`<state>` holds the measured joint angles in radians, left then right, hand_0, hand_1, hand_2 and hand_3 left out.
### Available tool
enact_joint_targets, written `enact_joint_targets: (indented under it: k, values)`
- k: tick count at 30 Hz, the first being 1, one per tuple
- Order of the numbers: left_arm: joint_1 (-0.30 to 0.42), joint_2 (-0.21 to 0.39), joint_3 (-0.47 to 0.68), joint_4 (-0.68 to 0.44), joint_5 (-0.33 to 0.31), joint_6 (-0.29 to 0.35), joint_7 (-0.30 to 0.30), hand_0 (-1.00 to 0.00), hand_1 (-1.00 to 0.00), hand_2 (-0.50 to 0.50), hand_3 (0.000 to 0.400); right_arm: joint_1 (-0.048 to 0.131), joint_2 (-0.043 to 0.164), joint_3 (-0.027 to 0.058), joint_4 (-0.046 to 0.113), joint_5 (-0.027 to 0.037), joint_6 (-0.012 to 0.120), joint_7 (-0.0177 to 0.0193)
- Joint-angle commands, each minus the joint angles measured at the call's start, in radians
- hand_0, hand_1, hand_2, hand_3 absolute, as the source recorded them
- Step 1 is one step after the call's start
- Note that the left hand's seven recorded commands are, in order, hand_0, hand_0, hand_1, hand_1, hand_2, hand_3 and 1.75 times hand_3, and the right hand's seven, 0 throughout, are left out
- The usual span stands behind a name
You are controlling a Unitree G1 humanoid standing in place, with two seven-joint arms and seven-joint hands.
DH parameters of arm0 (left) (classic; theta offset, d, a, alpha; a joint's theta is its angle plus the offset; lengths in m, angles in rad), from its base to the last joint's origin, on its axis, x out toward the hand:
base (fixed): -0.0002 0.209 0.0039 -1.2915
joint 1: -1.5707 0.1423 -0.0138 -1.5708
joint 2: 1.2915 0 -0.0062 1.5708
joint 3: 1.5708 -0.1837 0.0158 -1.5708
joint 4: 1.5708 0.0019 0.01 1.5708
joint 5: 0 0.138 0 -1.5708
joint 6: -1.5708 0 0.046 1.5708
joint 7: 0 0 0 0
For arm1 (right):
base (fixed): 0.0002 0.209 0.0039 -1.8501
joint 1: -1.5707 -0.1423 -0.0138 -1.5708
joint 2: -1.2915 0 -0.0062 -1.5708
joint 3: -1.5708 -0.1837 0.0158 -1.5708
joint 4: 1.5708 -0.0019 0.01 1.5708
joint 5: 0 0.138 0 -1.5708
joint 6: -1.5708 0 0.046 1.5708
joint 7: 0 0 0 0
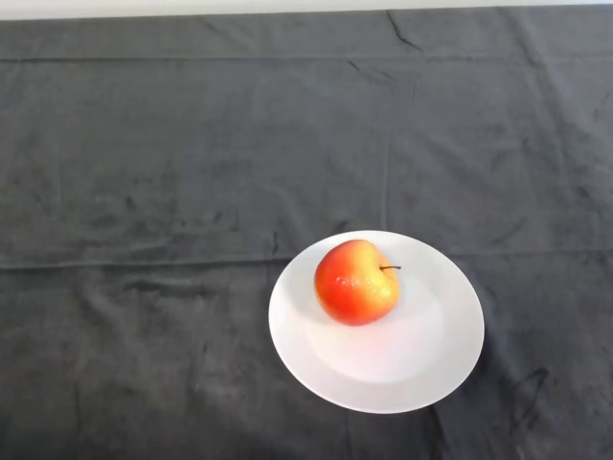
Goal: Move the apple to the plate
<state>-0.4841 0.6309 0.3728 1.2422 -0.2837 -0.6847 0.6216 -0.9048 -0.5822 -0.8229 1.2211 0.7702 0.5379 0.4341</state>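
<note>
A red and yellow apple (355,283) lies on a white round plate (421,359), on the plate's upper left part, with its thin dark stem pointing right. The plate sits on the dark cloth at the lower middle right of the head view.
The dark wrinkled cloth (192,192) covers the whole table. A pale strip of the far edge (192,8) shows along the top of the view.
</note>
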Motion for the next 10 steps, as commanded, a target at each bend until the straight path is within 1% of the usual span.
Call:
enact_joint_targets:
  k: [1,10]
  values:
    - [0.003,0.057,0.011,-0.032,0.038,-0.031,0.007,0.00,0.00,0.00,0.000,0.032,-0.018,-0.0055,0.012,0.0082,-0.007,0.0023]
    - [0.003,0.051,0.015,-0.034,0.056,-0.038,0.009,0.00,0.00,0.00,0.000,0.032,-0.018,-0.0055,0.012,0.0082,-0.007,0.0023]
